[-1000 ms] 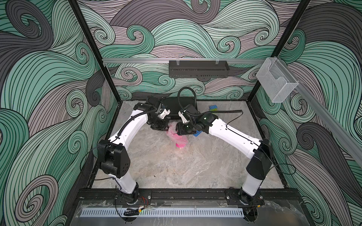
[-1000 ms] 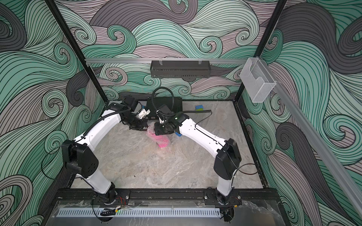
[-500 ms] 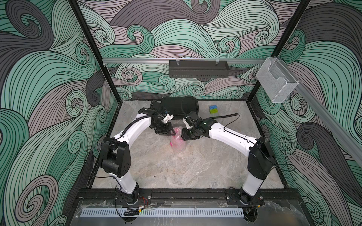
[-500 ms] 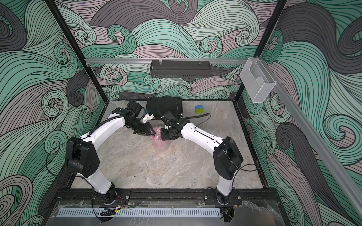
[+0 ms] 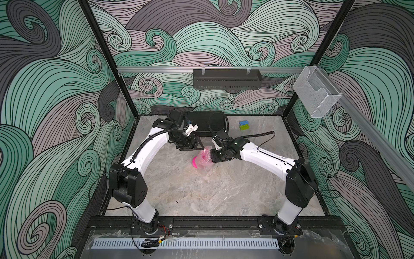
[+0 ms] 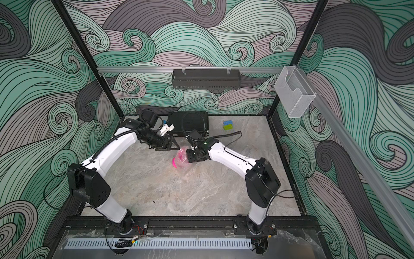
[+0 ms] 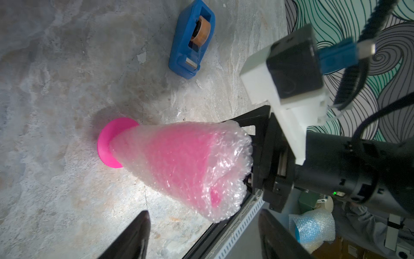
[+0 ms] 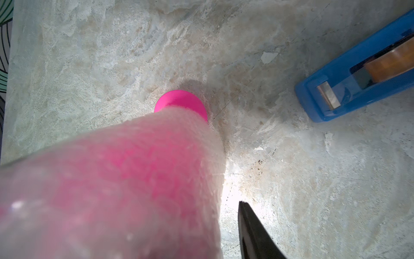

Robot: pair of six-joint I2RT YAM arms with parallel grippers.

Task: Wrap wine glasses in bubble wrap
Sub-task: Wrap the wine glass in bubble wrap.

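The pink wine glass (image 5: 194,162) leans toward the right, with its round foot (image 7: 107,145) on the marble table. Its bowl is rolled in bubble wrap (image 7: 179,161), which shows in both top views (image 6: 182,158). My right gripper (image 5: 212,157) is shut on the wrapped top end and props it up. In the right wrist view only one of its fingers (image 8: 248,224) shows, close beside the wrap (image 8: 134,179). The other finger is hidden behind the wrap. My left gripper (image 7: 202,215) stands open just behind the glass (image 5: 198,146) and touches nothing.
A blue tape dispenser (image 7: 192,40) lies on the table close to the glass's foot (image 8: 349,83). A black box (image 5: 206,122) sits against the back wall. Blue and green blocks (image 5: 244,125) lie to its right. A coiled cable (image 5: 257,135) trails from the right arm.
My left gripper has opened and let go of the wrap. The glass has tipped from nearly upright toward the right gripper, which closed a little on it.
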